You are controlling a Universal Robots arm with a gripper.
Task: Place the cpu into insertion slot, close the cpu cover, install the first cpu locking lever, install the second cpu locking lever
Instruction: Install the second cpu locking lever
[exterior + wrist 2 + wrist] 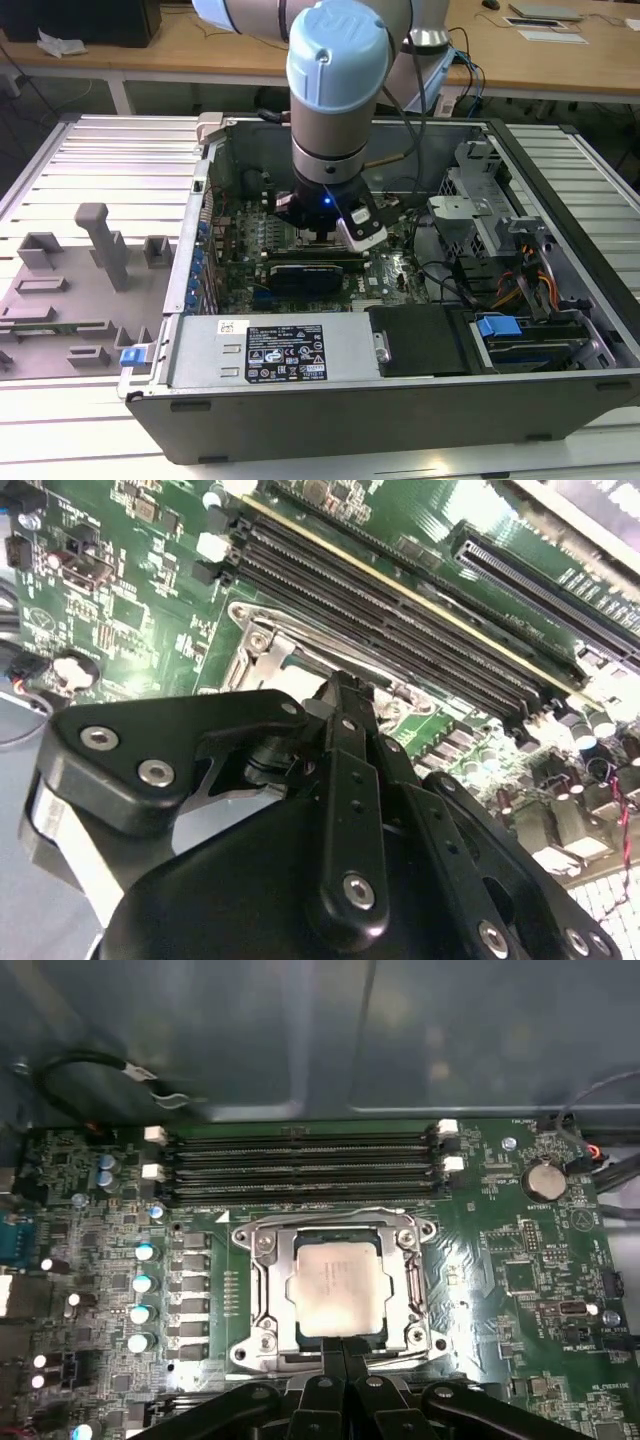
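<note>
1. Down inside the open computer case (560, 330) goes the arm, and its gripper (343, 1345) has the black fingers (330, 1360) pressed together, tips meeting right at the near edge of the socket with nothing pinched between them.
2. Just beyond those tips the cpu (338, 1286) lies flat in the insertion slot (262, 1305), silvery top facing up and level.
3. Around the chip the cpu cover (413, 1285) is down, its silver frame lying flat over the chip's edges, the metal top showing through the window.
4. From the second wrist view, a corner of that socket frame (262, 645) peeks out past the black linkage of the gripper (340, 685).
5. Beyond the socket run the long dark memory slots (300, 1165), with white latches at their ends.
6. All round it spreads the green motherboard (520, 1240), with a round coin battery (541, 1180) off to one side and a row of small capacitors (142, 1283) on the other.
7. In the exterior view the arm's big grey and blue wrist joint (338, 90) stands upright over the middle of the case, and a grey fixture plate (70, 290) with blocks sits well apart on the exterior view's left.
</note>
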